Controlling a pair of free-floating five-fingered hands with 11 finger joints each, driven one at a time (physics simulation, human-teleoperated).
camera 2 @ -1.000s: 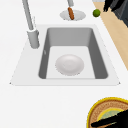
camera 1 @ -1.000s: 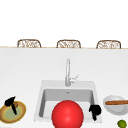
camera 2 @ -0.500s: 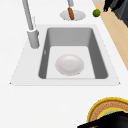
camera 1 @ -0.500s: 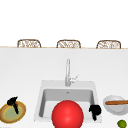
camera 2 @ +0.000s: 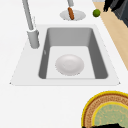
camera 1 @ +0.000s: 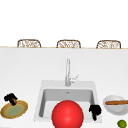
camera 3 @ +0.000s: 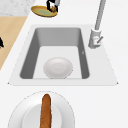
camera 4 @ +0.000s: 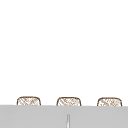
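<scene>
Position of only the right robot hand is unchanged across the last second: the left robot hand (camera 1: pixel 10 98) has moved to the far rim of the yellow-rimmed plate (camera 1: pixel 14 109) on the counter (camera 1: pixel 27 75), left of the sink (camera 1: pixel 40 100), and the right robot hand (camera 1: pixel 95 110) stays hung over the sink's right front edge, fingers drooping and holding nothing. The plate is seen to have shifted, so the moment is logged as the plate being tipped or lifted at the rim. In the right side view the left robot hand (camera 3: pixel 52 6) is seen touching the plate's rim with fingers bent, but whether the rim is actually pinched cannot be told. A white bowl (camera 2: pixel 69 64) lies in the basin; in the front view its place is covered by a large red ball (camera 1: pixel 67 115), whose true position is unclear. A sausage (camera 3: pixel 45 110) lies on a white dish (camera 3: pixel 62 110) right of the sink, with a green lime (camera 1: pixel 122 123) nearby, partly cut by the frame. The faucet (camera 1: pixel 67 72) stands at the back.
</scene>
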